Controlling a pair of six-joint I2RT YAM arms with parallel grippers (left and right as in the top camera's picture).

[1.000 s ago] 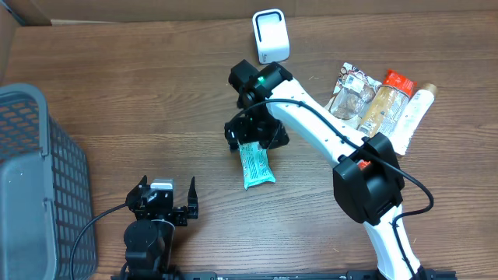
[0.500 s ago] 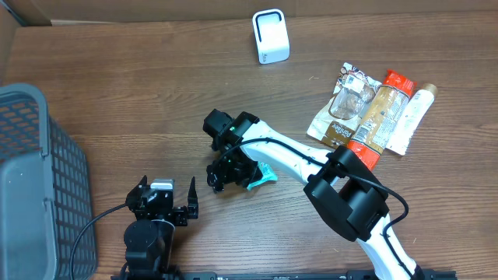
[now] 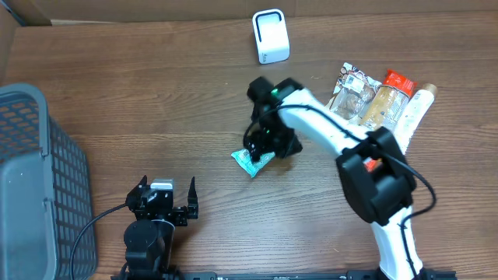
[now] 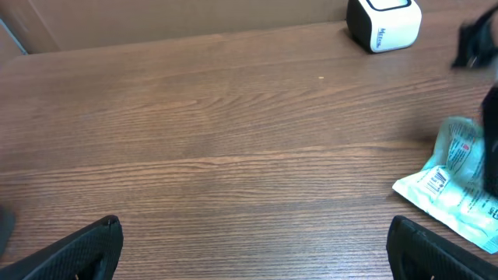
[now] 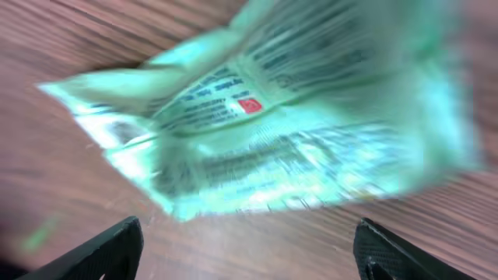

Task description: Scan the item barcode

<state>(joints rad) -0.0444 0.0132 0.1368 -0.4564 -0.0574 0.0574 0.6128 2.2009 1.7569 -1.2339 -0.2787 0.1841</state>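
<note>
Packet (image 3: 250,162) lies on the worktop (image 3: 156,101) beneath my right hand (image 3: 267,145), which is spread open and grips nothing, so I judge I must grasp it, then carry its barcode to the scanner (image 3: 271,36).

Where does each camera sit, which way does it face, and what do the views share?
Overhead: above the table, looking straight down; left gripper and right gripper show.
Left wrist: low on the left gripper, facing across the table toward the scanner; its fingertips show.
Right wrist: on the right gripper, close above the teal packet; its fingertips show.
Shared: all see the teal packet.
</note>
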